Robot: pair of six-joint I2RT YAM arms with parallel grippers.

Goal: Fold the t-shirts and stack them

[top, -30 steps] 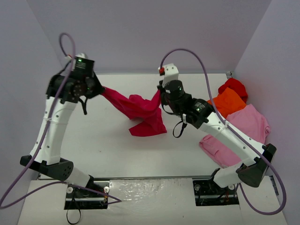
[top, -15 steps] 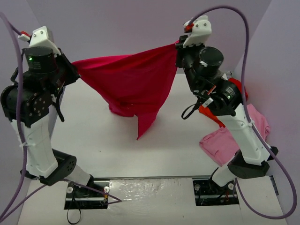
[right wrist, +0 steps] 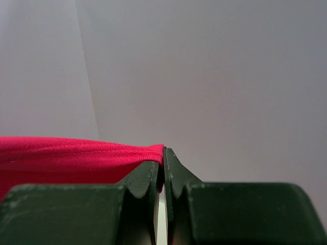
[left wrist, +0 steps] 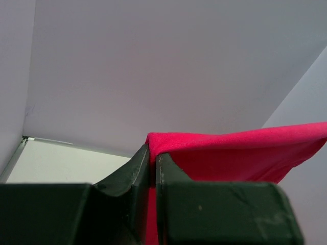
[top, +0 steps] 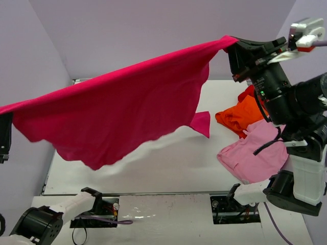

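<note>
The raspberry-red t-shirt [top: 117, 109] hangs stretched wide in the air above the table, held by its top edge. My left gripper [top: 3, 122] is shut on one corner at the far left edge of the top view; in the left wrist view the cloth [left wrist: 240, 148] is pinched between the jaws of the gripper [left wrist: 153, 153]. My right gripper [top: 232, 42] is shut on the opposite corner, high at the right; the hem [right wrist: 66, 153] ends in that gripper [right wrist: 163, 153]. An orange t-shirt [top: 240, 115], a pale pink one [top: 255, 153] and a bright red one [top: 249, 94] lie heaped at the right.
The white table [top: 168, 153] lies under the hanging shirt, closed in by lilac walls behind and at both sides. The right arm [top: 301, 117] rises tall over the heap of shirts. The left arm's base [top: 41, 224] sits at the near left.
Both arms have risen and moved far apart. The raspberry-red shirt went from a bunched strip low over the table to a wide, taut sheet held high.
</note>
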